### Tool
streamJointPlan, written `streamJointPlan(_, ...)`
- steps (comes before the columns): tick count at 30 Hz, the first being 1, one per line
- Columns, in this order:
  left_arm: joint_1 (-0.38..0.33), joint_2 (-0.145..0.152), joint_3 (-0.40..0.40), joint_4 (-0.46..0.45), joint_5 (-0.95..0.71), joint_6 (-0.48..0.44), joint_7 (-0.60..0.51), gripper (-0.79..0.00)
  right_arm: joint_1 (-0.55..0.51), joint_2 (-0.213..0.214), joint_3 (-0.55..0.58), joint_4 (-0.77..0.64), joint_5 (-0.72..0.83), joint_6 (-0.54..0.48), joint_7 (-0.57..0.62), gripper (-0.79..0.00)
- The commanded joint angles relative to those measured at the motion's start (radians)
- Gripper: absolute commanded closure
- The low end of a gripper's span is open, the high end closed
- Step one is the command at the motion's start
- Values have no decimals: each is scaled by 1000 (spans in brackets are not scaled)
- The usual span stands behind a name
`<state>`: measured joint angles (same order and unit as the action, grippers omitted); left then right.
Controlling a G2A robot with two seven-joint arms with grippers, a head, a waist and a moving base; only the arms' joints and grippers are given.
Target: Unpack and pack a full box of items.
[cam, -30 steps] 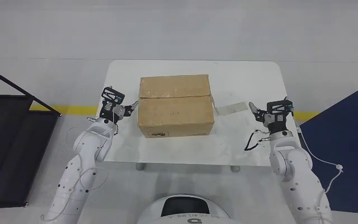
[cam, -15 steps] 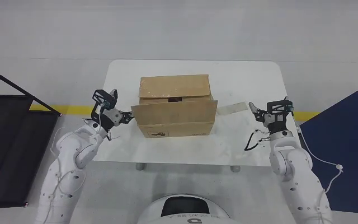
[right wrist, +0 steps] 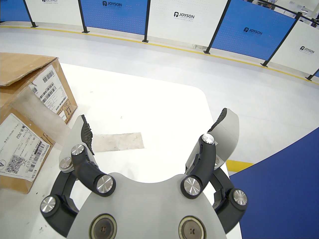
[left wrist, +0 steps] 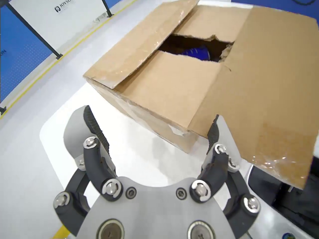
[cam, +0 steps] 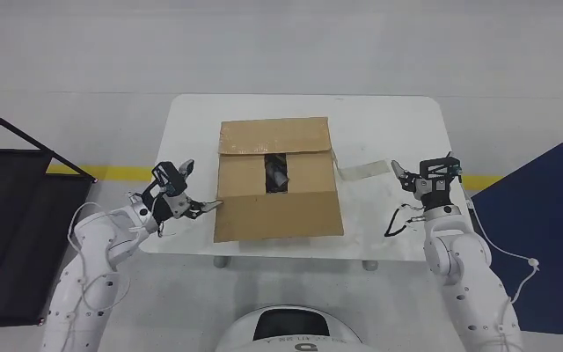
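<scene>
The cardboard box point(cam: 277, 216) is plain tan-brown, and its white labels point(right wrist: 48, 88) carry black barcodes. The item point(left wrist: 197, 52) in its dark opening is blue with fine ridges. The desk point(cam: 387, 123) is white, the tape strip point(right wrist: 117, 141) pale grey, and the floor line point(cam: 97, 172) yellow. The left gripper point(left wrist: 152, 118) and right gripper point(right wrist: 154, 118) have silver-grey jaws with black textured pads point(left wrist: 94, 125).
</scene>
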<state>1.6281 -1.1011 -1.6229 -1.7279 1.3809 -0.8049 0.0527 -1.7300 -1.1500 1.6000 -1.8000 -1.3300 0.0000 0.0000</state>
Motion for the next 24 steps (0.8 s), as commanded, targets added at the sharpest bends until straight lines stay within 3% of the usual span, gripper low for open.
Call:
streamJointPlan(1, 4, -6, -16, 23, -113, 94, 5, -785, 0, 0, 0, 0, 0, 0, 0, -785)
streamJointPlan(3, -2, -16, -11, 25, -205, 221, -34, -785, 0, 0, 0, 0, 0, 0, 0, -785)
streamJointPlan(7, -26, -30, 21, 46, -285, 392, -59, -785, 0, 0, 0, 0, 0, 0, 0, -785)
streamJointPlan(11, -73, -45, 67, 108, -368, 513, -63, -785, 11, -2, -1, 5, 13, 5, -8, -785)
streamJointPlan(18, -76, -46, 70, 113, -375, 517, -63, -785, 202, -21, -146, 78, -88, 105, 194, -785)
streamJointPlan(24, -76, -46, 70, 113, -375, 517, -63, -785, 208, -22, -155, 77, -102, 105, 205, -785)
